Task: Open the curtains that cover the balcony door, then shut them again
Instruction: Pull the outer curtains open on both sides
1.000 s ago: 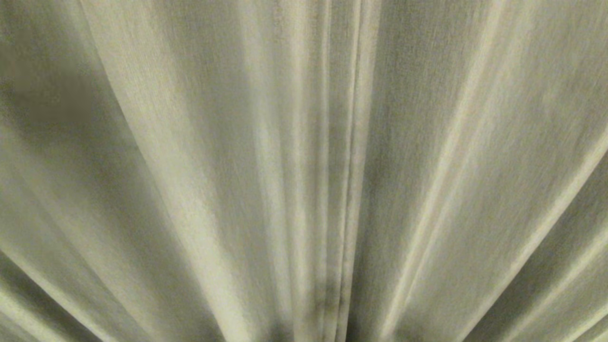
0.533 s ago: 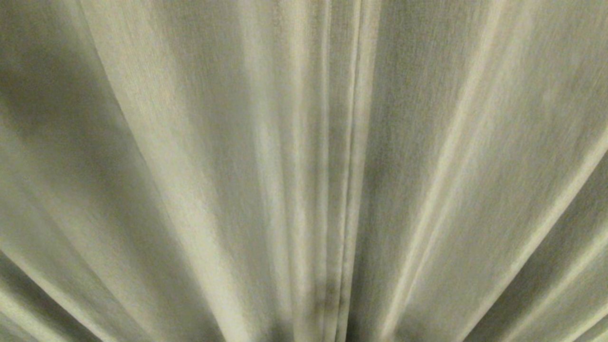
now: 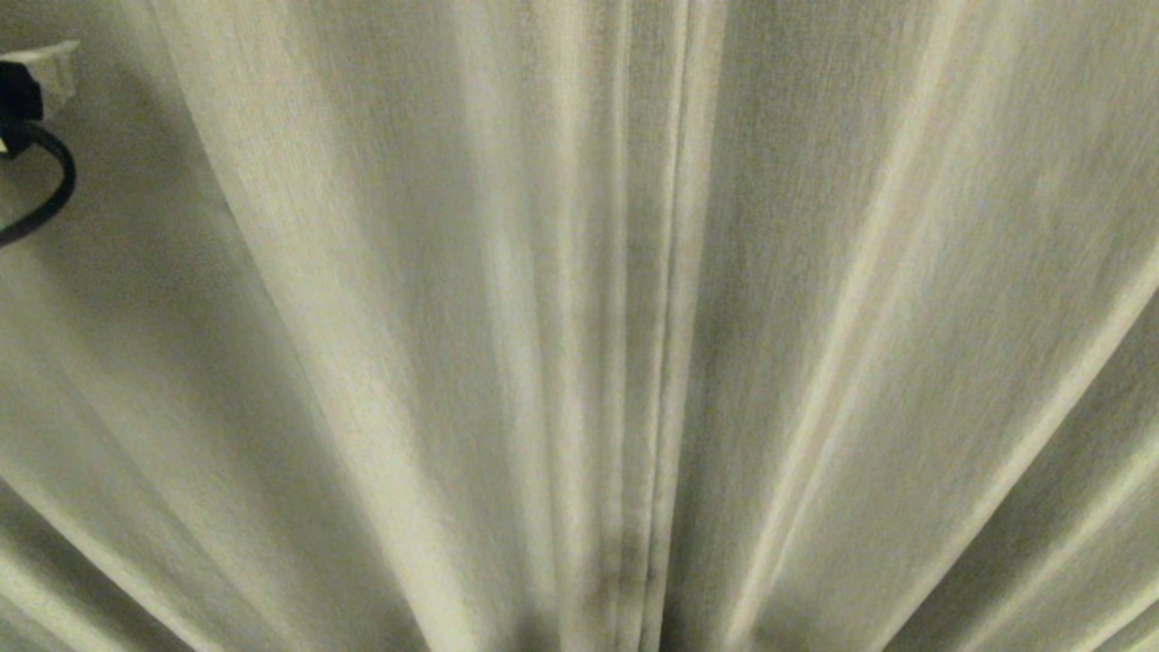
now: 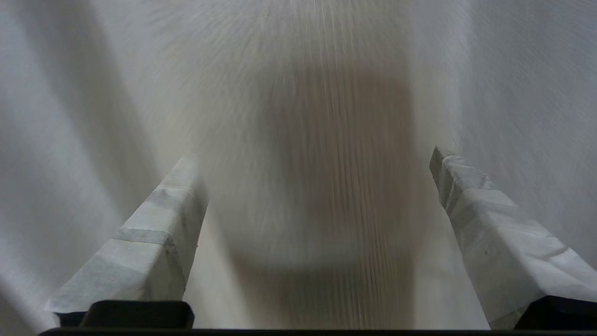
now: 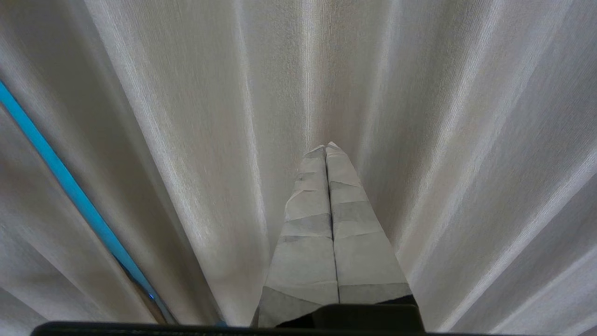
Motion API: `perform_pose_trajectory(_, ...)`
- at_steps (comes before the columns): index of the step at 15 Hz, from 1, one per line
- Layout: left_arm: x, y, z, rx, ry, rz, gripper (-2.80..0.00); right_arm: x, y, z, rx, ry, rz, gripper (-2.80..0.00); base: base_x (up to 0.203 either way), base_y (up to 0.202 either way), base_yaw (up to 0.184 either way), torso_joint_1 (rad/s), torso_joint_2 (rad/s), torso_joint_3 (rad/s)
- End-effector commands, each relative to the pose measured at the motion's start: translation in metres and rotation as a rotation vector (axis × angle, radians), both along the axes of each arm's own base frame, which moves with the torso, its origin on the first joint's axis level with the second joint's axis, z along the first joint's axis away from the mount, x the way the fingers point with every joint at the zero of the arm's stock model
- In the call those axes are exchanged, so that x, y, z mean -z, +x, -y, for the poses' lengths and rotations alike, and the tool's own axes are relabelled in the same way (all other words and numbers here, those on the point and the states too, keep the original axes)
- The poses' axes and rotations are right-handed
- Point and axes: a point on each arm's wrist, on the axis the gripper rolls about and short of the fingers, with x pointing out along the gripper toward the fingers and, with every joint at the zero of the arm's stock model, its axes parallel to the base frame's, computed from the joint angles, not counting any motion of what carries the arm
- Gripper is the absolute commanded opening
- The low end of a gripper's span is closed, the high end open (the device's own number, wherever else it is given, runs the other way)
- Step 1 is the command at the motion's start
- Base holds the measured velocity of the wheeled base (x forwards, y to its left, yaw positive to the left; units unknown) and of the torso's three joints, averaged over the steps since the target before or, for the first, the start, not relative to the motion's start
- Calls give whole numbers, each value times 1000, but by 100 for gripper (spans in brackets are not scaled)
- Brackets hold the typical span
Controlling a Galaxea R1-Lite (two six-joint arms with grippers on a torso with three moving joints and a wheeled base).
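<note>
The curtains fill the head view as beige-grey pleated drapes hanging shut, two panel edges meeting at a seam near the middle. The balcony door is hidden behind them. My left gripper is open, its two taped fingers spread wide and pointing at the fabric, with nothing gripped between them. Part of my left arm and its black cable show at the head view's upper left edge. My right gripper is shut and empty, pointing at the curtain folds.
A thin blue strip runs slantwise between folds in the right wrist view. Fabric covers everything ahead; no floor, wall or frame shows.
A piece of my left arm with its black cable has come into the head view at the upper left, where only a shadow lay on the curtain before. The curtains hang as they did.
</note>
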Motion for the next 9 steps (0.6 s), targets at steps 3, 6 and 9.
perform_pose_trajectory(3, 16, 51, -3, -5, -4, -2, 0, 0, 0, 0, 0, 0, -2, -280, 0, 0, 0, 0, 0, 0)
perform_pose_trajectory(6, 19, 70, -2, 40, -31, 33, 0, 0, 0, 0, 0, 0, -2, -280, 0, 0, 0, 0, 0, 0)
perform_pose_trajectory(9, 15, 84, -2, 87, -42, 56, 0, 0, 0, 0, 0, 0, -2, -280, 0, 0, 0, 0, 0, 0)
